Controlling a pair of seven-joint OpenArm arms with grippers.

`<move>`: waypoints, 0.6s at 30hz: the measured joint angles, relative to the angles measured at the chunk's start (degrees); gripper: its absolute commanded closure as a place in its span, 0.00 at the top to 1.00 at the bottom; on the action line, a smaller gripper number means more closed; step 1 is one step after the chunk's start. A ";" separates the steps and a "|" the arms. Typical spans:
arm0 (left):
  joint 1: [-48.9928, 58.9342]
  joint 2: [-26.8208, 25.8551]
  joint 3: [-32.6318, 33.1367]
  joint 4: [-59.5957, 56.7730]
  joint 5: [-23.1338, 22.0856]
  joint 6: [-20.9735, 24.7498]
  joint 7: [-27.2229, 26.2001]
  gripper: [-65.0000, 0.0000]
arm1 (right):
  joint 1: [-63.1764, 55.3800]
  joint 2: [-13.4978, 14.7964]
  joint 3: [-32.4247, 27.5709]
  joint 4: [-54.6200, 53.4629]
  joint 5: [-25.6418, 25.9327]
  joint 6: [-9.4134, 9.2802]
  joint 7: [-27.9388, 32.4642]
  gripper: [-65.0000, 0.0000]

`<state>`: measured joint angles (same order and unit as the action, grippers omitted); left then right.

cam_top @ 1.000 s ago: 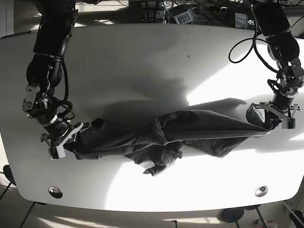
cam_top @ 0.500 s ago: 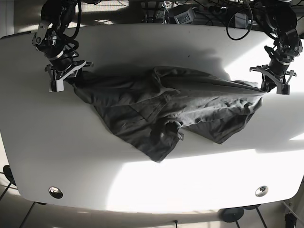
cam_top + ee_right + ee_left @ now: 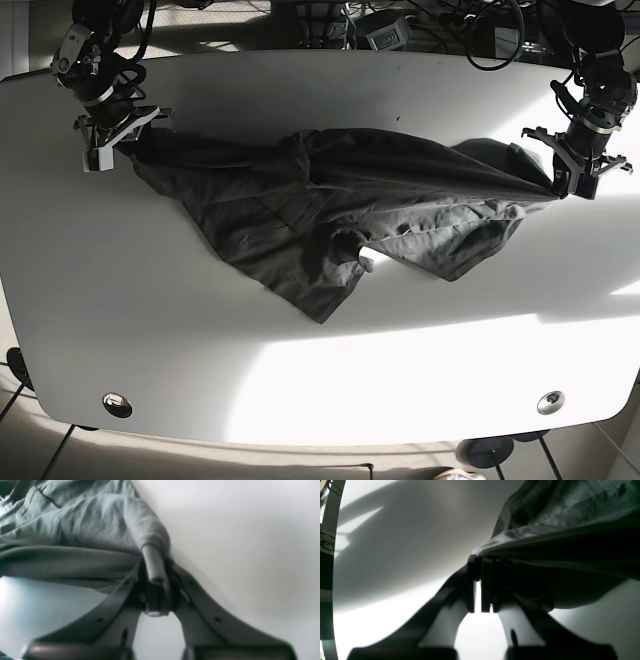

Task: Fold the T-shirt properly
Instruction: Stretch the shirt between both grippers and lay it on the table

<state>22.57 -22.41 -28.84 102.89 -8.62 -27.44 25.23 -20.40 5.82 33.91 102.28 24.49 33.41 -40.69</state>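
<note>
White table (image 3: 320, 380), sunlit in patches, bears a spread dark T-shirt (image 3: 330, 215).

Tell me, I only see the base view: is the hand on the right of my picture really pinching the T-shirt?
Observer: Yes. In its wrist view the left hand is shut on a thin bunched edge of the T-shirt.
Operator: And the other hand?
Observer: The right hand is shut on a rolled bit of cloth that pokes down between its fingers.
Operator: Is the shirt flat near that hand?
Observer: No, it is wrinkled and folded over itself right above the grip, with the white table bare beside it.
</note>
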 measured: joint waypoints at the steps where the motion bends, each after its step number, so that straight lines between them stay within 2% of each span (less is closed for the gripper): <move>1: 0.15 -0.02 0.31 0.52 2.58 -1.84 0.04 0.00 | -0.28 0.20 0.00 0.04 0.00 0.35 0.17 0.03; 2: 0.20 -0.02 0.79 1.09 5.62 -5.29 0.02 0.00 | -0.52 0.22 -0.04 0.04 -0.22 0.70 -0.04 0.03; 3: 0.20 0.11 0.87 1.16 6.62 -7.19 -0.02 0.00 | -0.68 0.26 -0.04 0.04 -0.24 0.70 -0.02 0.03; 7: 0.20 4.22 -0.04 0.50 11.61 -13.25 0.07 0.00 | -0.96 0.70 0.07 -0.02 -0.26 0.68 -0.04 0.03; 8: 0.28 5.51 -0.81 0.39 11.93 -13.35 0.02 0.04 | -0.96 0.70 0.07 -0.02 -0.26 0.68 -0.02 0.03; 9: 0.17 7.56 -2.84 0.39 12.70 -13.31 0.02 0.17 | -0.96 0.70 0.07 -0.02 -0.26 0.68 -0.02 0.03; 12: 0.46 10.99 -7.96 0.20 12.94 -13.03 0.07 0.44 | -0.96 0.74 0.00 -0.02 -0.66 0.50 -0.04 0.03; 16: 3.04 11.63 -10.05 -2.34 12.61 -12.92 0.09 0.47 | -0.98 0.81 0.00 0.07 -0.68 0.50 -0.07 0.05; 17: 3.87 11.65 -10.58 -2.49 12.72 -12.92 0.52 0.47 | -0.98 0.87 0.00 0.33 -0.68 0.50 -0.07 0.10; 18: 5.14 11.85 -12.48 -2.38 11.34 -13.00 0.35 0.47 | -0.96 1.49 -0.11 1.16 -0.63 0.52 -0.07 0.25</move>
<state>27.70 -10.57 -41.32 100.51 2.72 -40.45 25.58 -21.37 7.31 33.80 103.44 23.86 33.93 -40.75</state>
